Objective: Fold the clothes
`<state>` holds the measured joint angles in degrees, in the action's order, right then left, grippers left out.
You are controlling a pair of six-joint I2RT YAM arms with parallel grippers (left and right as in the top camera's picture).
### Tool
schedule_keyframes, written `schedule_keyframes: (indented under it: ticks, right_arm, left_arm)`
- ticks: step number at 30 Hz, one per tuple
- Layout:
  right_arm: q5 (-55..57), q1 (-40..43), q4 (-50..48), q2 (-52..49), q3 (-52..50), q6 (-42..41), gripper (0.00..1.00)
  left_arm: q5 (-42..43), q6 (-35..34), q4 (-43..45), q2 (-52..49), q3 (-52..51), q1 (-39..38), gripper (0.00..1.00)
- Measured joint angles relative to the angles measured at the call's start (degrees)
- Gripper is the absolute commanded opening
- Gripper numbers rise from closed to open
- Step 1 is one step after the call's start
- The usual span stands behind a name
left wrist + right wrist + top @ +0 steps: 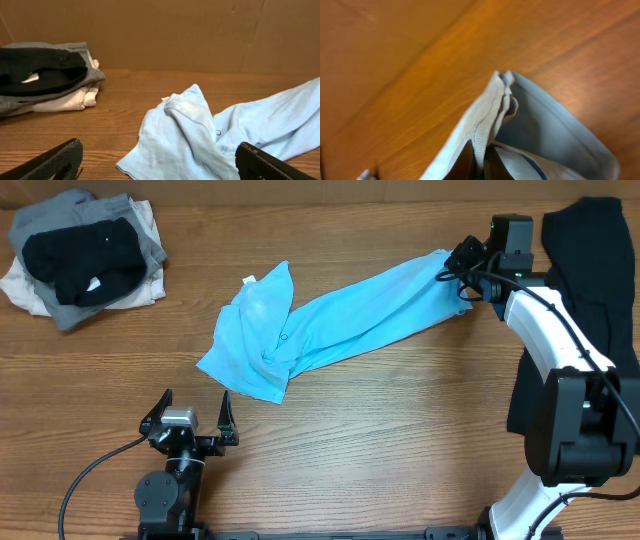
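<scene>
A sky-blue T-shirt [330, 325] lies stretched across the middle of the wooden table, bunched at its left end. My right gripper [455, 265] is shut on the shirt's right end near the far edge; the right wrist view shows a ribbed hem [482, 130] pinched between the fingers. My left gripper [192, 420] is open and empty near the front edge, just short of the shirt's left end [185, 140]. A large black garment [590, 270] lies at the far right, partly under the right arm.
A stack of folded clothes [85, 255], black on grey on white, sits at the back left and shows in the left wrist view [42, 75]. A cardboard wall [175, 30] stands behind the table.
</scene>
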<state>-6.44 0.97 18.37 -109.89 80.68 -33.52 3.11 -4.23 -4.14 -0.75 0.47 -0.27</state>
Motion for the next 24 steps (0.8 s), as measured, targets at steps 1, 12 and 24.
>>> schedule_keyframes:
  ticks: [1,12,24]
  right_arm:
    - [0.83,0.02,0.92,0.0,0.0,-0.24,0.37]
    - [5.25,0.13,9.51,0.0,0.0,-0.85,1.0]
    - [3.69,0.13,22.08,7.8,0.0,-0.94,1.0]
  left_arm:
    - [0.02,0.0,0.0,0.0,0.0,0.0,1.0]
    - [0.0,0.0,0.0,0.0,0.0,0.0,1.0]
    - [-2.38,4.11,-0.2,0.0,0.0,0.0,1.0]
